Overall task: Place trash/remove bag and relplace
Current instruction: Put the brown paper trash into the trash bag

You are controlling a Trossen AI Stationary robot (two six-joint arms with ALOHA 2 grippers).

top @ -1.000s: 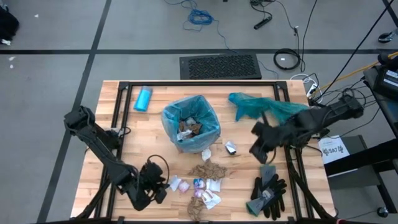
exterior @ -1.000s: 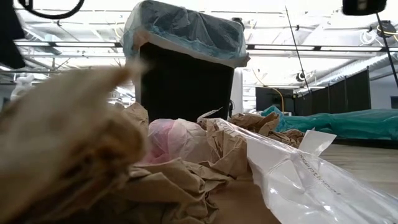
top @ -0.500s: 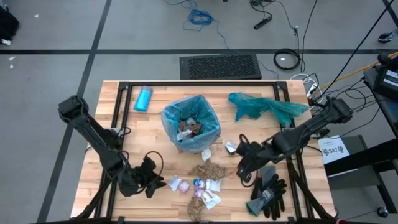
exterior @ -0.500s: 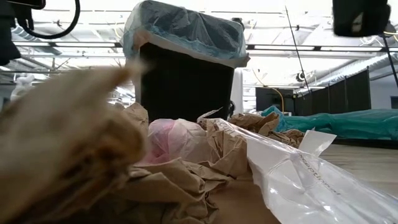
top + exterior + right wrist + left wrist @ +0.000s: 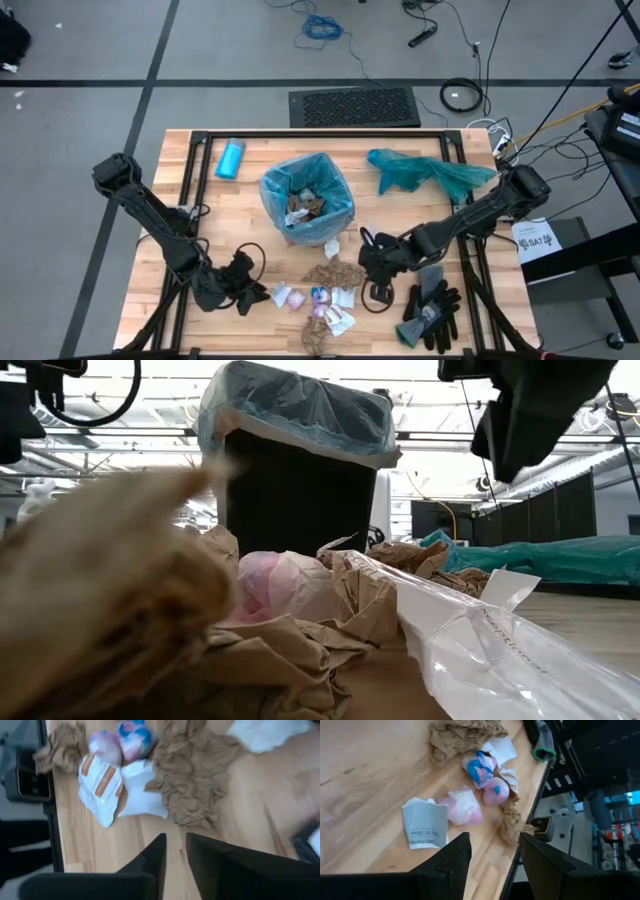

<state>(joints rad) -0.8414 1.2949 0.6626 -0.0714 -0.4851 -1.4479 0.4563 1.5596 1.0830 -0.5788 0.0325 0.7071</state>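
The black bin (image 5: 300,490) stands mid-table, lined with the pale blue bag (image 5: 306,195), whose rim is folded over the bin's edge (image 5: 300,405). There are scraps inside it. The trash (image 5: 322,290) lies in a heap near the front edge: brown paper wads (image 5: 192,775), white wrappers (image 5: 107,782) and pink and blue bits (image 5: 470,805). My left gripper (image 5: 255,290) hovers open just left of the heap, with nothing between its fingers (image 5: 495,865). My right gripper (image 5: 372,270) hangs above the heap's right side, pointing steeply down. Its fingers stand a little apart (image 5: 176,855) and touch nothing.
A darker teal bag (image 5: 430,172) lies at the far right. Black-and-grey gloves (image 5: 432,308) sit at the near right, close to my right arm. A light-blue bottle (image 5: 231,158) lies at the far left. One silvery scrap (image 5: 371,237) rests beside the bin.
My right gripper has swung from beside the teal bag down and toward the near edge and the left. It now hangs over the right side of the trash heap. My left gripper has stayed almost in place. No scrap has moved.
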